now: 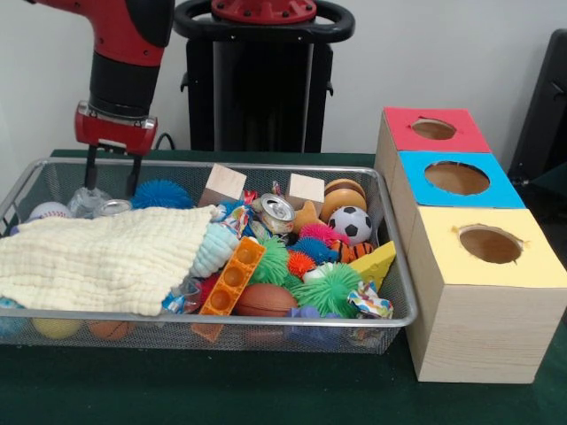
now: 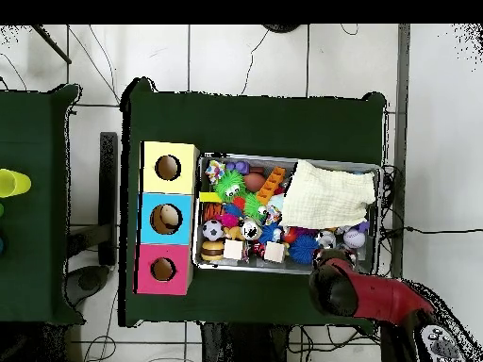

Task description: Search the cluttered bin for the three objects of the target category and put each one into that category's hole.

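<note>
two wooden blocks [image 1: 223,183], three holes [image 1: 489,243]

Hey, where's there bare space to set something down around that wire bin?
Bare green table runs in front of the wire bin and the hole boxes. The bin itself is crowded: a cream cloth covers one end, toys fill the rest, and the gripper hangs over the cloth-end far corner.

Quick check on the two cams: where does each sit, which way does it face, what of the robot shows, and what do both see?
Front view: sits across the table, faces the robot; red and black arm comes down to the wire mesh bin, its pincer open over the bin's far corner.
Overhead view: sits above, looks straight down; the arm enters from the bottom edge.
Shared: the bin, the cream waffle cloth, the wooden box with red, blue and yellow holed tops.
</note>
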